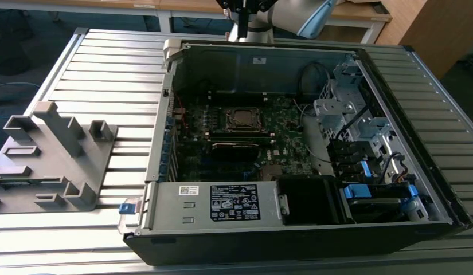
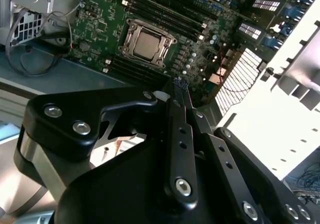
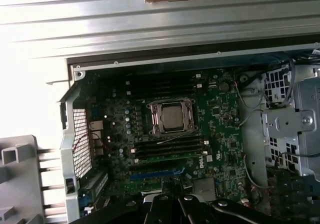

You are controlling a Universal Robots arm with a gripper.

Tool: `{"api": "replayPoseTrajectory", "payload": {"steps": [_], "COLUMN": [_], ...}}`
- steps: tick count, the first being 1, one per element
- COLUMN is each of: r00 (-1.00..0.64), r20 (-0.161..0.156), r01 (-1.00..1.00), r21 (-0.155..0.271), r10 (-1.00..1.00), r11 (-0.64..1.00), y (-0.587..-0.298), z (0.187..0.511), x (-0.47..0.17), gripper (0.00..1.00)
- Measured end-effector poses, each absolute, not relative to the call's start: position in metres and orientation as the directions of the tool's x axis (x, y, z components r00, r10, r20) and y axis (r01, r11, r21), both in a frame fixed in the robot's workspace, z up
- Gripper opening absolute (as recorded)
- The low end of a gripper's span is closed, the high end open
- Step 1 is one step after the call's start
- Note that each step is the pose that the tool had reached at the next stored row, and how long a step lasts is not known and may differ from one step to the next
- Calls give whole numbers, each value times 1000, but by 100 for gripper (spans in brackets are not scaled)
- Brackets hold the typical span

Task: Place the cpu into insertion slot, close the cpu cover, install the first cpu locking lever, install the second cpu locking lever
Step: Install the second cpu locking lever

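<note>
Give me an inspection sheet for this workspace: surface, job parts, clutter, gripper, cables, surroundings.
Surface: ribbed grey metal table; open computer case lies on it.
Job's things: cpu sits in the socket on the motherboard; cpu cover lies closed around it.
Clutter: grey plastic fixture on the table at the exterior view's left; power supply in the case.
Gripper: gripper held above the motherboard, apart from the socket, fingers together, holding nothing.
Cables: loose wires beside the board near the drive cage.
Surroundings: wooden bench behind the table.
</note>
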State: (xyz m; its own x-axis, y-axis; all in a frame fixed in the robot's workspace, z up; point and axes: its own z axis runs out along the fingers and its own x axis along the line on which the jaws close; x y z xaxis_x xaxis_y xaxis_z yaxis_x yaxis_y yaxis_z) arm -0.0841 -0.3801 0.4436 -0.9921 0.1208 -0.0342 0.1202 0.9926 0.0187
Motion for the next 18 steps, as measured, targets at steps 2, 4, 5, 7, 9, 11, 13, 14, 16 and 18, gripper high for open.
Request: {"api": "replayPoseTrajectory", "payload": {"steps": [2,4,5,7,9,11,13,14,16,18], "r00": [-992,-992,-992,-992,-992,-992,-992,-992,-992,-992], "r20": [-34,-34,-34,-34,-34,-34,-34,-34,-34,-34], "r01": [120,120,120,120,120,120,120,120,120,120], "r21": [19,19,19,19,19,19,19,19,19,19], "r10": [121,121,121,121,121,121,121,121,121,121], "r11": [993,993,993,993,993,993,993,993,993,993], "y": [-380,-380,-380,-380,-380,-380,-380,-380,-380,-380], "z": [443,443,443,443,443,443,442,442,440,438], "x": [-84,-84,-84,-84,-84,-84,-84,-84,-84,-84], "gripper": [10,10,10,10,10,10,10,10,10,10]}}
